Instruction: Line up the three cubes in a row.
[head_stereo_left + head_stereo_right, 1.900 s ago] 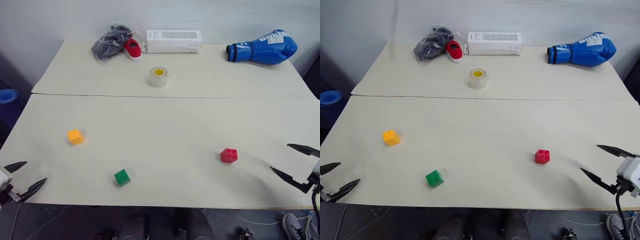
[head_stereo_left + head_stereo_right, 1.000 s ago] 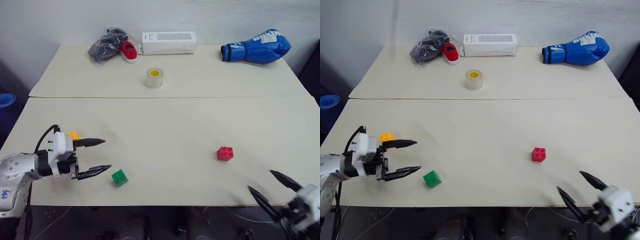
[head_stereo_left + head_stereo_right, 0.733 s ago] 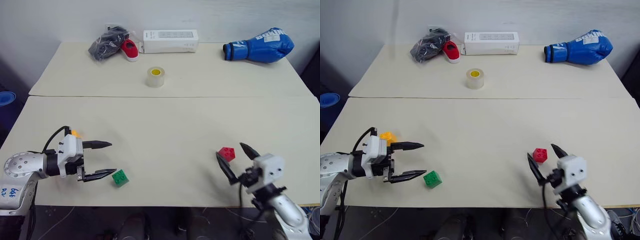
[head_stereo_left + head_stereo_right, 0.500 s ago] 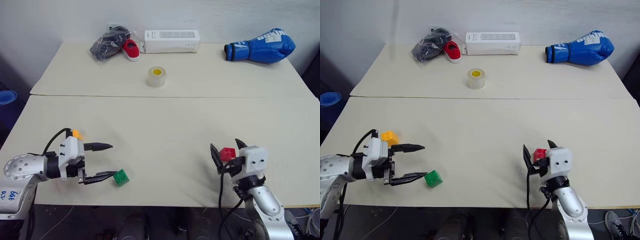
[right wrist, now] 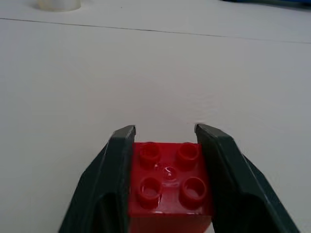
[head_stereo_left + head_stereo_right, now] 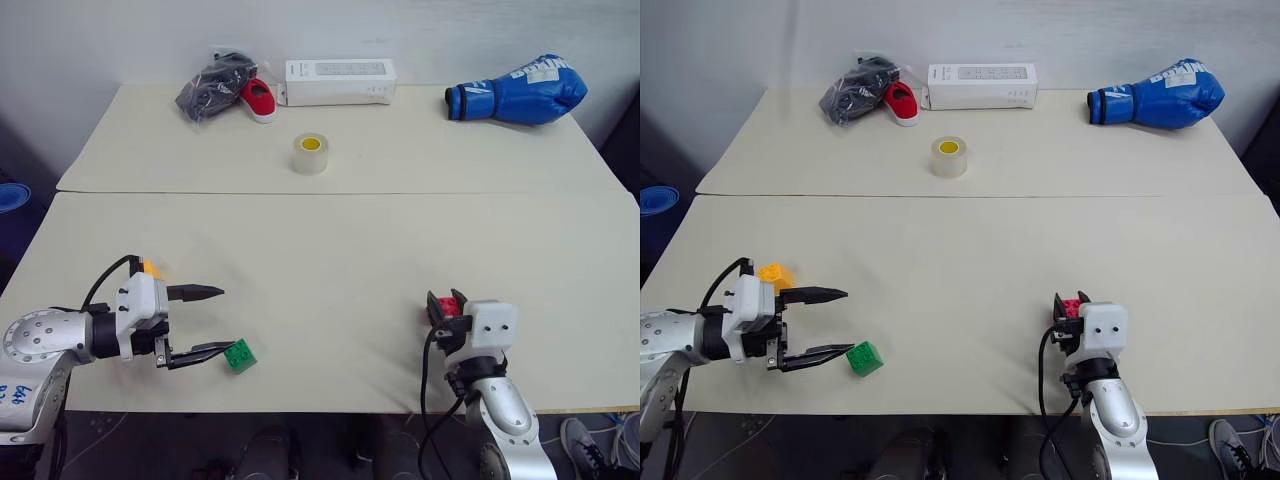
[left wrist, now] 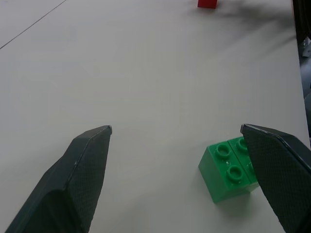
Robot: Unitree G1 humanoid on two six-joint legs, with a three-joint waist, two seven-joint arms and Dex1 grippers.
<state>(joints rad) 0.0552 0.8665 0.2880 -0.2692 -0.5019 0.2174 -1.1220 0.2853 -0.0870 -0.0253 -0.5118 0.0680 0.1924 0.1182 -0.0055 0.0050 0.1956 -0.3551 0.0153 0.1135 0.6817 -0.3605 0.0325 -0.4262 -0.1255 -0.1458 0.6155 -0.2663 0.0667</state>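
My right gripper (image 5: 165, 133) clamped on the red cube (image 5: 169, 182) lower right, left gripper (image 6: 215, 322) spread wide beside the green cube (image 6: 239, 355) lower left, orange-yellow cube (image 6: 776, 274) behind it, tape roll (image 6: 311, 154) upper centre.

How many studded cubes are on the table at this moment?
3. The red cube sits between the right end effector's fingers near the front right. The green cube lies front left, beside the open left end effector. The orange-yellow cube is behind that wrist, partly hidden.

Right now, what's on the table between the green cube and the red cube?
Nothing: the head views show bare table between the green cube by the open left gripper and the red cube clamped in the right gripper.
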